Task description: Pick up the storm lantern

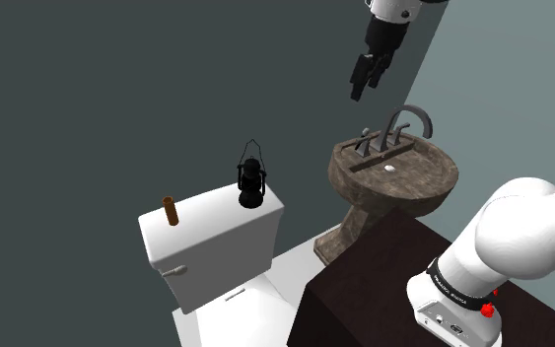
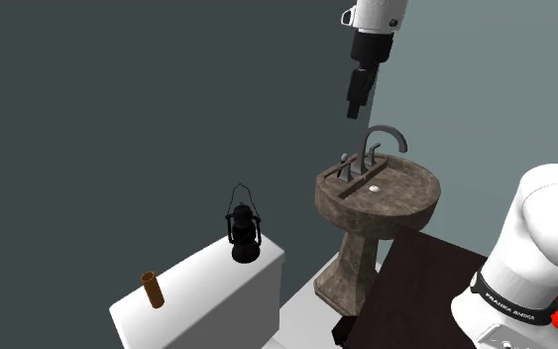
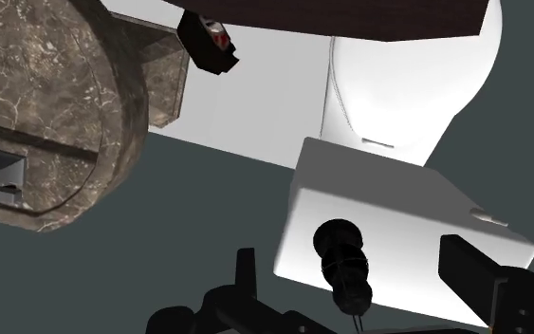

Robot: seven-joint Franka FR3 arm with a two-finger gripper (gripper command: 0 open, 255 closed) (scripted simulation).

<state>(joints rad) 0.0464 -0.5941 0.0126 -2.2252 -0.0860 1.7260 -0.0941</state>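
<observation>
The dark brown stand (image 1: 364, 286) sits beside a white toilet whose tank (image 1: 216, 246) has a flat lid. Past them stands a mottled brown pedestal sink (image 1: 403, 182) with a grey faucet (image 1: 400, 126). The black gripper (image 1: 361, 91) hangs high above the sink, its fingers apart and holding nothing. The black storm lantern (image 1: 251, 183) stands upright on the lid's end nearest the sink, with a small brown cylinder (image 1: 172, 211) upright at the opposite end
</observation>
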